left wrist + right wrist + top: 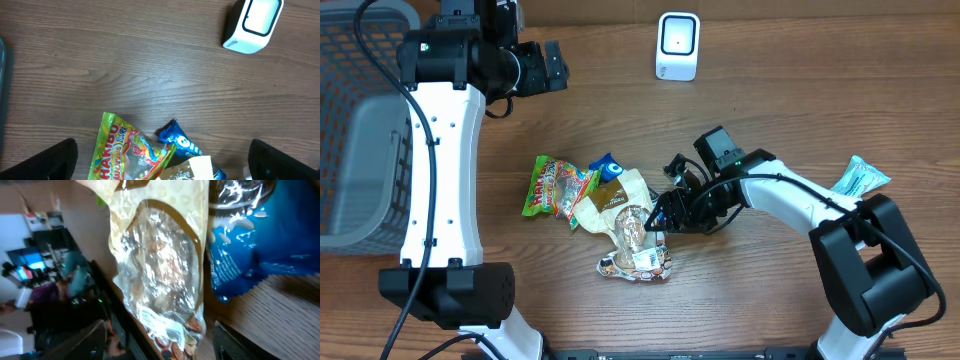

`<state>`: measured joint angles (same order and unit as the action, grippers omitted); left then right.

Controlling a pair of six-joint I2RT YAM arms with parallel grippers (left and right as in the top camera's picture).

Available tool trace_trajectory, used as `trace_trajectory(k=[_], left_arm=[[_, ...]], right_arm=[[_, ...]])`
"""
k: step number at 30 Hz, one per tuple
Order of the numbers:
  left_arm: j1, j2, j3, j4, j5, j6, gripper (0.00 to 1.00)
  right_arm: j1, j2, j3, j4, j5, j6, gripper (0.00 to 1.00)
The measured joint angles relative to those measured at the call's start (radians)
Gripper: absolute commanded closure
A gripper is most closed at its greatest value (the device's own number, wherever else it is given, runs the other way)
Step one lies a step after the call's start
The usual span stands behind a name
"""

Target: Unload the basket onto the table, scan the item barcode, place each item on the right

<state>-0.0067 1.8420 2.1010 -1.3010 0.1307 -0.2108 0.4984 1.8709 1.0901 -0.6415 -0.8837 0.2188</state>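
Claw status at the snack pile, mid-bench

Right claw (pixel 660 213) partly open, its fingers (pixel 92 340) standing either side of the near end of the cream window pack (pixel 625 215); one finger shows a clear gap from the pack, the other sits just beside it, contact not determinable; nothing clamped. Left claw (pixel 555 66) spread wide and empty, held above the bench (pixel 770 110) near the grey basket (pixel 360 120); pack lies in the pile, long axis running far-to-near with a slight slant, clear window upward, white label at the near end; Haribo bag (pixel 550 187) and blue pack (pixel 611 165) just beside it; white scanner (pixel 677 45) upright, well apart; bench brown wood-grain; room beyond dim, cluttered, blurred.
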Motion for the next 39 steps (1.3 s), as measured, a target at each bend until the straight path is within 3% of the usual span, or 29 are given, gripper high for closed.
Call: trace_trajectory(k=[5, 19, 25, 27, 29, 32, 39], left_arm=[[0.000, 0.000, 0.000, 0.000, 0.000, 0.000, 0.00], [0.000, 0.000, 0.000, 0.000, 0.000, 0.000, 0.00], [0.000, 0.000, 0.000, 0.000, 0.000, 0.000, 0.00], [0.000, 0.000, 0.000, 0.000, 0.000, 0.000, 0.00], [0.000, 0.000, 0.000, 0.000, 0.000, 0.000, 0.00], [0.000, 0.000, 0.000, 0.000, 0.000, 0.000, 0.00], [0.000, 0.000, 0.000, 0.000, 0.000, 0.000, 0.00]], right_arm=[[0.022, 0.001, -0.038, 0.133, -0.020, 0.141, 0.32], [0.063, 0.043, -0.044, 0.072, 0.037, 0.333, 0.34], [0.106, 0.046, -0.047, 0.204, 0.066, 0.436, 0.39], [0.143, 0.056, -0.047, 0.273, 0.073, 0.481, 0.50], [0.175, 0.070, -0.047, 0.311, 0.079, 0.526, 0.73], [0.196, 0.081, -0.047, 0.325, 0.079, 0.543, 0.95], [0.196, 0.082, -0.046, 0.326, 0.079, 0.562, 0.96]])
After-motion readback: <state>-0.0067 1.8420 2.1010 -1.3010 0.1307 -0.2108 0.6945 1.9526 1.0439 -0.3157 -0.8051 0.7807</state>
